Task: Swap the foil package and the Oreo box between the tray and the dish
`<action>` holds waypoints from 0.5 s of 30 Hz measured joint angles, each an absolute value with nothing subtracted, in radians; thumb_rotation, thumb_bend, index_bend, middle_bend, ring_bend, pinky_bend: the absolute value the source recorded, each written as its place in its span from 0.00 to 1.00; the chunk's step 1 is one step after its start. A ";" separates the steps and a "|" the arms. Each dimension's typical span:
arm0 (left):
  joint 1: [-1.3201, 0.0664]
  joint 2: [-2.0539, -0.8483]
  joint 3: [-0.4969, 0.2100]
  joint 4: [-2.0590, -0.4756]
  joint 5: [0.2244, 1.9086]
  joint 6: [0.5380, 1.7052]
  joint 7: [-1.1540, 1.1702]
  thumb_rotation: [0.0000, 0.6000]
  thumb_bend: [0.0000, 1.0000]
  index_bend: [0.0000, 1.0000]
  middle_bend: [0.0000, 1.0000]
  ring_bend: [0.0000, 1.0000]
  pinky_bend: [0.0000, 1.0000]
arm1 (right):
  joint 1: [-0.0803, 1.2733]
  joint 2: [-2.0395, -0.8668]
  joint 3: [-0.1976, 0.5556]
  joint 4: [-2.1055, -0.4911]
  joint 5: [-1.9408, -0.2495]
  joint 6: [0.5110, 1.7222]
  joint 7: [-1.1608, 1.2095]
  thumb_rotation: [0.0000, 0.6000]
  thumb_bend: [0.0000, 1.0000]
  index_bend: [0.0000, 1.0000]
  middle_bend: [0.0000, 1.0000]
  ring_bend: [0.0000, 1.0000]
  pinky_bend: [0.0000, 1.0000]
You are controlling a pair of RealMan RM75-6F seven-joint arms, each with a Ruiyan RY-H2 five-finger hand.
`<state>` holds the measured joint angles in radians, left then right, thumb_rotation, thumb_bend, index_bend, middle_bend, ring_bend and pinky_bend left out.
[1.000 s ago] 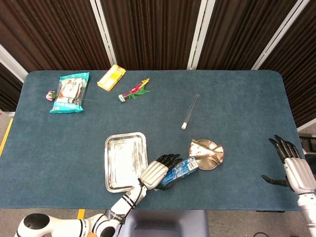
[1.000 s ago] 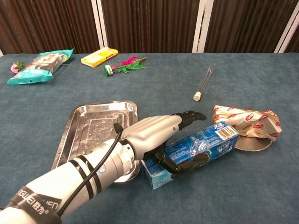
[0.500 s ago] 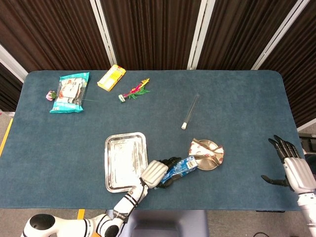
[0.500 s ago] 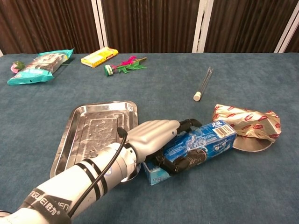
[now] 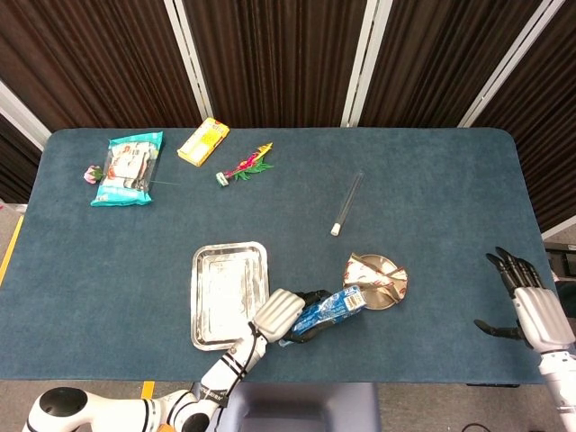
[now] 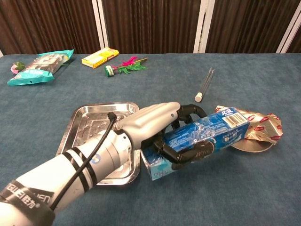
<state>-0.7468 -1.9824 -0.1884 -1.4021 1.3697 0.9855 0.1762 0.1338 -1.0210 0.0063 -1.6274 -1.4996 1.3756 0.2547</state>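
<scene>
My left hand (image 5: 280, 314) (image 6: 151, 123) grips the blue Oreo box (image 5: 334, 310) (image 6: 210, 134) around its left half, just right of the steel tray (image 5: 225, 288) (image 6: 91, 129). The box is tilted, with its right end up by the foil package (image 5: 372, 270) (image 6: 258, 123). That crumpled red-and-silver package lies on the round metal dish (image 5: 392, 298) (image 6: 248, 144). The tray holds nothing. Far off at the table's right edge, my right hand (image 5: 533, 307) has its fingers spread and holds nothing.
A glass tube (image 5: 347, 202) (image 6: 204, 84) lies beyond the dish. At the back left are a teal snack bag (image 5: 128, 168) (image 6: 40, 65), a yellow box (image 5: 202, 141) (image 6: 99, 57) and a red-and-green sprig (image 5: 243, 165) (image 6: 124, 67).
My left hand has tipped the Oreo box up at its right end, so its far end now overlaps the foil package. The right hand has barely moved.
</scene>
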 measured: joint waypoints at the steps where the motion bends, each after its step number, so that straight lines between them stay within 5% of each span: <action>1: -0.746 -1.968 -0.189 -1.418 1.373 0.989 0.179 1.00 0.38 0.47 0.65 0.73 0.92 | 0.133 -1.021 0.006 -1.628 -1.500 1.375 0.253 1.00 0.19 0.00 0.00 0.00 0.00; 15: -0.634 -1.683 -0.188 -1.455 1.344 1.103 0.175 1.00 0.38 0.40 0.57 0.68 0.88 | 0.123 -1.025 0.000 -1.646 -1.528 1.388 0.220 1.00 0.19 0.00 0.00 0.00 0.00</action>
